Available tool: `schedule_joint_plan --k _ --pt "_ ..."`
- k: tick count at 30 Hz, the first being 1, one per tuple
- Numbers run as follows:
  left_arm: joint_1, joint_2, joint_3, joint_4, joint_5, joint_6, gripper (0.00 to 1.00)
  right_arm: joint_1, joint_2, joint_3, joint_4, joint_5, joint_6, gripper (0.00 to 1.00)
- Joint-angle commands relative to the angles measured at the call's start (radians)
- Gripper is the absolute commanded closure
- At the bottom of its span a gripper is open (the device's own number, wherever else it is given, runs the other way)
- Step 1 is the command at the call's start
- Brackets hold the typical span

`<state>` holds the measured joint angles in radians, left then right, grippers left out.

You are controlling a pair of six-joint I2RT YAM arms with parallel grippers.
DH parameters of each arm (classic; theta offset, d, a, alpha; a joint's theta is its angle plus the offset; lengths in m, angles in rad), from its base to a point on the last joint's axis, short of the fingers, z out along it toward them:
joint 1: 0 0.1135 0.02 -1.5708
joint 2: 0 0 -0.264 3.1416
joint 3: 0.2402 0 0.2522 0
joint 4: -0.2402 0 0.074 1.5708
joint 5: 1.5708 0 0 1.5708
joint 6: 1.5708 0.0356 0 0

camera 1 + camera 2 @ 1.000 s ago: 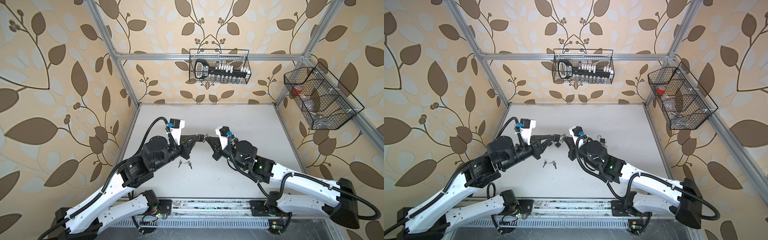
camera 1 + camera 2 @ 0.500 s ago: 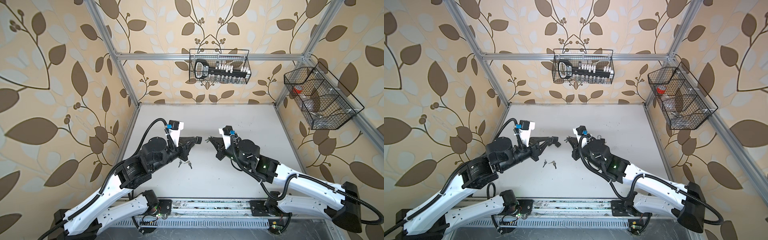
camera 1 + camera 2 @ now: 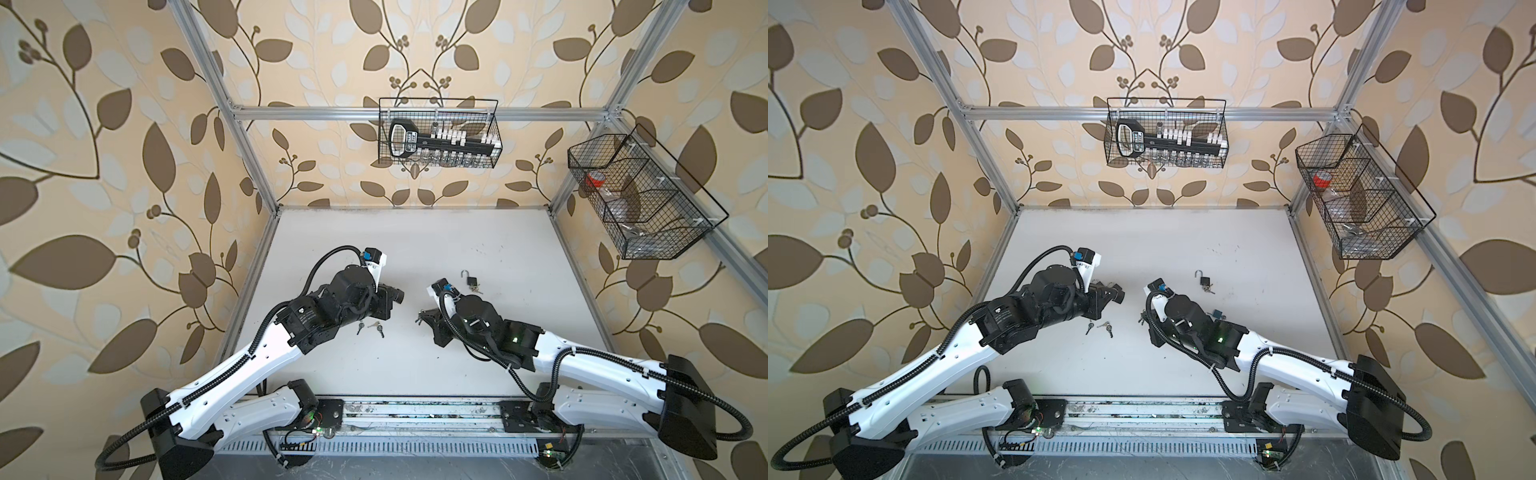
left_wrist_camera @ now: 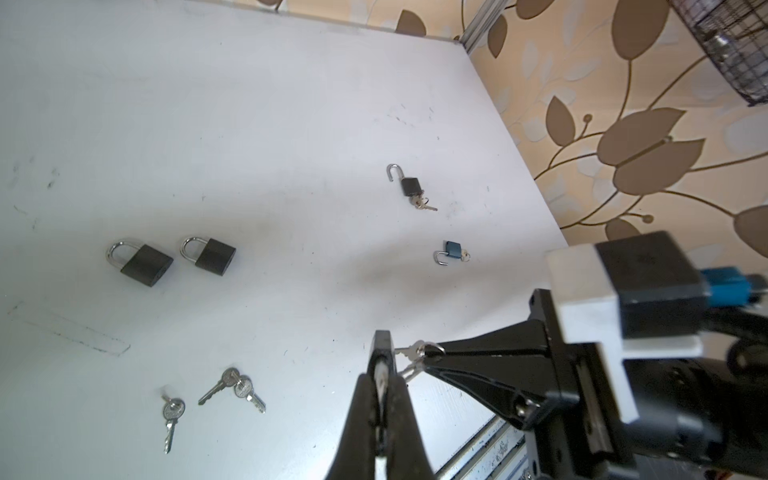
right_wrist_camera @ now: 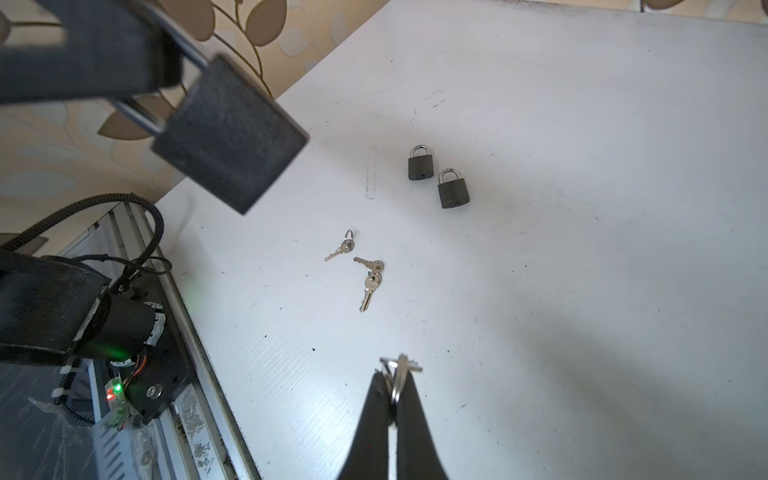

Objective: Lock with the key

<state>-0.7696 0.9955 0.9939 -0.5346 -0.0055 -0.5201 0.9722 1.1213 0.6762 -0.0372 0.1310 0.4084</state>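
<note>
Key [image 5: 401, 368] pinched by the right gripper [image 5: 395, 384] pointed blade-first at the nearby padlock [image 5: 228, 133], which hung clamped in the left gripper [image 4: 380, 376].

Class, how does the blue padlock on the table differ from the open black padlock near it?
The blue padlock has a blue body, the open black padlock a black one. The black padlock is larger than the blue, with a longer shackle. The black shows keys at its base, the blue one key head. Both lie on the table, shackles open.
</note>
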Motion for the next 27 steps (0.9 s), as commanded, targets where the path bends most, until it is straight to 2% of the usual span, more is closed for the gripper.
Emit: schedule_joint_plan --k 1,6,11,15,18,23,27 --pt "0.050 0.027 0.026 -0.027 0.005 -0.080 1.00 -0.003 0.005 -0.037 0.029 0.111 0.132 1.00" --pt "0.086 0.089 0.088 -0.129 -0.001 -0.095 1.00 -0.003 0.088 0.009 -0.043 0.198 0.251 1.00" --pt "0.086 0.137 0.133 -0.204 -0.040 -0.120 1.00 -0.004 0.133 0.032 -0.060 0.166 0.233 1.00" --pt "0.103 0.234 0.186 -0.268 -0.013 -0.128 1.00 -0.015 0.146 0.018 -0.036 0.109 0.210 1.00" --pt "0.131 0.309 0.266 -0.376 -0.072 -0.140 1.00 -0.015 0.168 0.018 -0.018 0.051 0.197 1.00" --pt "0.146 0.269 0.243 -0.330 -0.153 -0.130 1.00 -0.015 0.218 0.022 0.018 -0.044 0.192 1.00" --pt "0.171 0.224 0.206 -0.309 -0.166 -0.110 1.00 -0.014 0.288 0.043 0.050 -0.127 0.196 1.00"
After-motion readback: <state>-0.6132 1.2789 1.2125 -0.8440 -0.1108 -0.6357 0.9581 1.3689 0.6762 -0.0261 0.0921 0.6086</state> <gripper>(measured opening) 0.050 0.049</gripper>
